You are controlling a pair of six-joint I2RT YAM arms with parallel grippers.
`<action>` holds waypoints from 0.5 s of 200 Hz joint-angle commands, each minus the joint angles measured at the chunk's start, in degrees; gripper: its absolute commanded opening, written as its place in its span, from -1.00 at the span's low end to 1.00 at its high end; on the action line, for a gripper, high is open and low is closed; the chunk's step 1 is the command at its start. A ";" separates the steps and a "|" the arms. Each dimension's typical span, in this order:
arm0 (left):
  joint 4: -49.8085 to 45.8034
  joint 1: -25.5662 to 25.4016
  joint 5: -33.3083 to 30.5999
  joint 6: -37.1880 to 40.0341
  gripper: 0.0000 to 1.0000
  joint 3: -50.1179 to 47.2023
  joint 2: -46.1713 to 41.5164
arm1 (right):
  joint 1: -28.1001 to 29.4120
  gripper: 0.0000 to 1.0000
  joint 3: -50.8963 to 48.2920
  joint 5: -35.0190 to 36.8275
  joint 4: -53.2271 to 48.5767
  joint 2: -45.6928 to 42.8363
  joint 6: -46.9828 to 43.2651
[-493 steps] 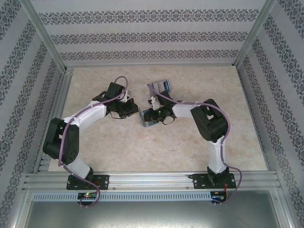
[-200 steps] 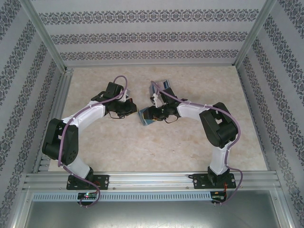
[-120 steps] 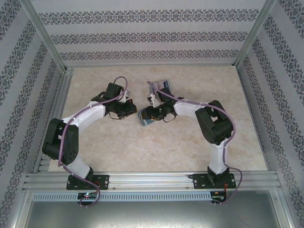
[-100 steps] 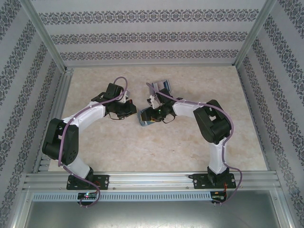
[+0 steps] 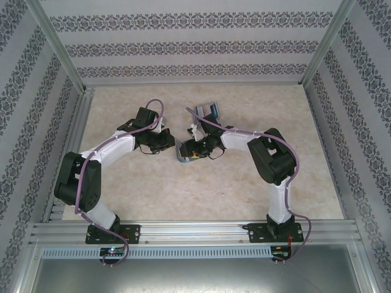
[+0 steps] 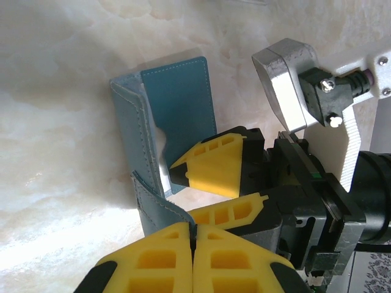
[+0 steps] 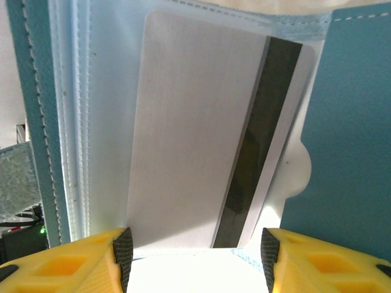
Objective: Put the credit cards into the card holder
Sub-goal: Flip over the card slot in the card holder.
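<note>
The teal card holder (image 5: 182, 156) stands open on the table between the two arms. My left gripper (image 6: 195, 231) is shut on the edge of its near flap, and its teal cover (image 6: 180, 104) rises behind. My right gripper (image 7: 194, 255) is open, with its fingers on either side of the near end of a grey-white card (image 7: 189, 134) with a black stripe. That card lies in the holder's clear slot beside the teal panel (image 7: 348, 122). The right gripper's yellow fingers (image 6: 214, 171) reach into the holder. The remaining fanned credit cards (image 5: 209, 110) lie behind the right gripper (image 5: 191, 150).
The arms meet at the middle of the beige marbled table (image 5: 153, 189). Patterned walls and aluminium rails (image 5: 67, 152) enclose the table on three sides. The right arm's elbow (image 5: 272, 155) stands high on the right.
The right arm's elbow swung out to the right and came back. Its gripper stayed at the holder and shifted a little left and nearer. The left arm has hardly moved.
</note>
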 commanded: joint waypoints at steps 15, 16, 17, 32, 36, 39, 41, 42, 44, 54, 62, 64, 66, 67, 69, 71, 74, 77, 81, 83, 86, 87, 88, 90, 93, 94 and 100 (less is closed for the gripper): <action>-0.38 0.48 -0.47 1.28 -1.00 -0.33 -0.40 | 1.23 0.23 1.11 -3.80 2.37 -1.64 -0.16; -0.35 0.50 -0.49 1.27 -1.00 -0.34 -0.41 | 1.20 0.23 1.10 -3.80 2.41 -1.64 -0.16; -0.33 0.50 -0.50 1.27 -1.00 -0.34 -0.42 | 1.27 0.23 1.10 -3.85 2.47 -1.64 -0.16; -0.32 0.46 -0.60 1.27 -1.00 -0.39 -0.50 | 1.27 0.27 1.01 -4.06 2.98 -1.46 0.07; -0.32 0.50 -0.60 1.27 -1.00 -0.39 -0.43 | 1.33 0.27 1.00 -4.26 3.12 -1.39 0.13; -0.24 0.51 -0.60 1.27 -1.00 -0.44 -0.41 | 1.34 0.29 0.93 -4.39 3.26 -1.40 0.17; -0.23 0.51 -0.60 1.27 -1.00 -0.50 -0.42 | 1.35 0.30 0.92 -4.42 3.42 -1.40 0.23; -0.23 0.46 -0.56 1.27 -1.00 -0.47 -0.42 | 1.39 0.31 0.92 -4.42 3.41 -1.43 0.25; -0.23 0.43 -0.52 1.20 -1.00 -0.44 -0.42 | 1.29 0.32 0.85 -4.47 3.52 -1.39 0.31; -0.14 0.46 -0.50 1.18 -1.00 -0.59 -0.38 | 1.28 0.36 0.74 -4.45 3.82 -1.36 0.45; -0.14 0.47 -0.51 1.19 -1.00 -0.62 -0.42 | 1.31 0.37 0.66 -4.39 4.09 -1.27 0.61; -0.16 0.50 -0.51 1.18 -1.00 -0.61 -0.42 | 1.34 0.37 0.65 -4.35 4.13 -1.19 0.62; -0.21 0.46 -0.51 1.18 -1.00 -0.61 -0.42 | 1.30 0.37 0.61 -4.30 4.18 -1.18 0.69; -0.22 0.44 -0.51 1.18 -1.00 -0.65 -0.42 | 1.32 0.37 0.63 -4.28 4.23 -1.14 0.70; -0.23 0.42 -0.51 1.18 -1.00 -0.66 -0.42 | 1.30 0.38 0.54 -4.33 4.34 -1.12 0.78; -0.23 0.49 -0.51 1.18 -1.00 -0.64 -0.38 | 1.36 0.38 0.45 -4.27 4.50 -1.11 0.86; -0.23 0.48 -0.51 1.18 -1.00 -0.57 -0.36 | 1.35 0.39 0.33 -4.33 4.73 -1.11 1.01; -0.23 0.45 -0.51 1.18 -1.00 -0.54 -0.44 | 1.30 0.40 0.18 -4.48 5.07 -1.15 1.19; -0.24 0.48 -0.47 1.18 -1.00 -0.55 -0.50 | 1.22 0.41 0.01 -4.45 5.51 -1.17 1.45; -0.28 0.46 -0.50 1.18 -1.00 -0.57 -0.51 | 1.25 0.41 -0.08 -4.30 5.67 -1.19 1.60; -0.27 0.50 -0.54 1.18 -1.00 -0.64 -0.58 | 1.26 0.41 -0.20 -4.03 5.93 -1.25 1.79; -0.25 0.46 -0.57 1.18 -1.00 -0.67 -0.59 | 1.26 0.41 -0.21 -3.97 5.99 -1.23 1.87; -0.24 0.48 -0.59 1.18 -1.00 -0.68 -0.59 | 1.26 0.41 -0.26 -3.89 6.06 -1.21 1.95; -0.28 0.50 -0.60 1.14 -1.00 -0.63 -0.57 | 1.24 0.42 -0.37 -3.70 6.16 -1.20 2.08; -0.25 0.48 -0.60 1.10 -1.00 -0.61 -0.63 | 1.21 0.42 -0.44 -3.38 6.20 -1.20 2.23; -0.24 0.45 -0.60 1.09 -1.00 -0.61 -0.61 | 1.23 0.42 -0.47 -3.20 6.17 -1.20 2.26; -0.31 0.42 -0.69 1.13 -1.00 -0.61 -0.76 | 1.26 0.42 -0.48 -2.36 6.05 -1.12 2.59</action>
